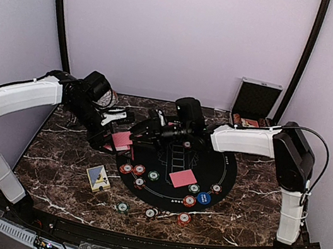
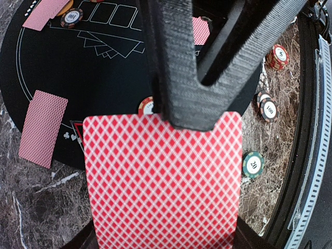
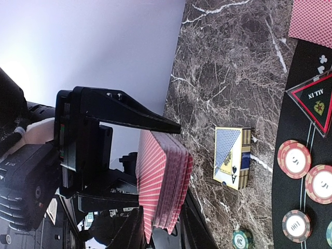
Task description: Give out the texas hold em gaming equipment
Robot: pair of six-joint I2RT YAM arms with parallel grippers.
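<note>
My left gripper (image 1: pixel 113 130) is shut on a deck of red-backed playing cards (image 1: pixel 122 139) above the left edge of the round black mat (image 1: pixel 225 173). In the left wrist view the deck (image 2: pixel 161 181) fills the lower frame, with the left gripper (image 2: pixel 163 239) at its near end. My right gripper (image 1: pixel 141 132) has reached across, and its fingers (image 2: pixel 179 98) cover the deck's far edge. In the right wrist view the left gripper straddles the fanned deck (image 3: pixel 163 181), closed on it. Single cards (image 1: pixel 183 178) (image 2: pixel 43 127) lie face down on the mat. Several poker chips (image 1: pixel 139 170) (image 2: pixel 253 164) (image 3: pixel 293 158) lie around.
A blue and yellow card box (image 1: pixel 98 178) (image 3: pixel 232 157) lies on the marble table left of the mat. The silver case (image 1: pixel 256 101) stands open at the back right. A triangular all-in marker (image 3: pixel 316 101) sits on the mat. More chips (image 1: pixel 150 212) lie near the front edge.
</note>
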